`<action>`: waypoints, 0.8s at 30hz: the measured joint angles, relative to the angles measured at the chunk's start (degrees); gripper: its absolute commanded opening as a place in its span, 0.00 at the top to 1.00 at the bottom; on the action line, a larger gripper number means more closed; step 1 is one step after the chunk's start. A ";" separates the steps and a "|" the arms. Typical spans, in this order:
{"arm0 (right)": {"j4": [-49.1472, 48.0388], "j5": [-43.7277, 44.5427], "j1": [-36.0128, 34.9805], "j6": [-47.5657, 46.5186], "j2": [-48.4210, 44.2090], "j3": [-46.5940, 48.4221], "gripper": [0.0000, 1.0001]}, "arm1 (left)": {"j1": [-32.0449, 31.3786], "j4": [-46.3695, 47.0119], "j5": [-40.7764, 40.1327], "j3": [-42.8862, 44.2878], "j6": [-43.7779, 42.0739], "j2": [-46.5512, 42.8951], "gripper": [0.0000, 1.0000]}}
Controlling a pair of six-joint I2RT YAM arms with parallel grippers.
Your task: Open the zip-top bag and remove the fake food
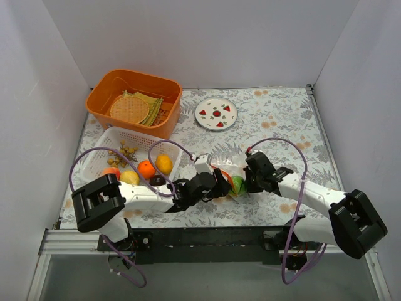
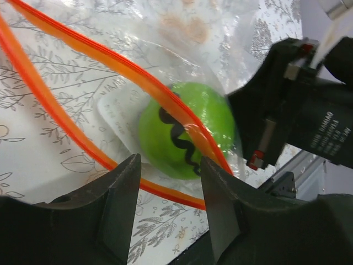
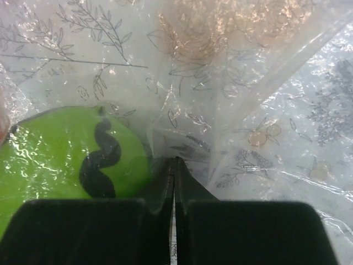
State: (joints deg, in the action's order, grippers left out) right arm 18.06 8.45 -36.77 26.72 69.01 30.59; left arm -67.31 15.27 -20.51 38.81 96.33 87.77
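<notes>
On the surface (image 1: 276, 119), we log zip-top bag (image 2: 182, 33), green ball (image 2: 187, 132) inside, right hand (image 3: 175, 163) clenched on its plastic, left hand (image 2: 170, 163) released.

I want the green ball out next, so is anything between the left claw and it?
Yes. One red-orange zip strip and clear film of the zip-top bag cross the green ball, just ahead of the open left claw. The right claw pinches the bag beside it.
</notes>
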 measured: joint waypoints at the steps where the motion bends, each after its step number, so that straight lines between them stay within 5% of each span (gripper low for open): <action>1: -0.13 -0.09 0.00 -0.20 0.48 0.33 0.99 | -0.07 0.68 0.42 -0.17 -0.26 -0.22 0.55; 12: -1.73 -1.68 0.00 -5.16 6.01 5.84 0.99 | -0.17 2.49 2.78 0.22 -4.48 0.44 0.42; 24: -3.06 -4.63 0.00 -9.20 7.50 6.05 0.99 | -0.20 -7.04 -0.50 8.11 -6.43 6.71 0.18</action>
State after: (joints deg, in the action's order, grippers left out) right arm 15.00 3.81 -36.77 17.52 76.51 36.64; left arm -67.51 8.23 -21.02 46.92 89.91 94.48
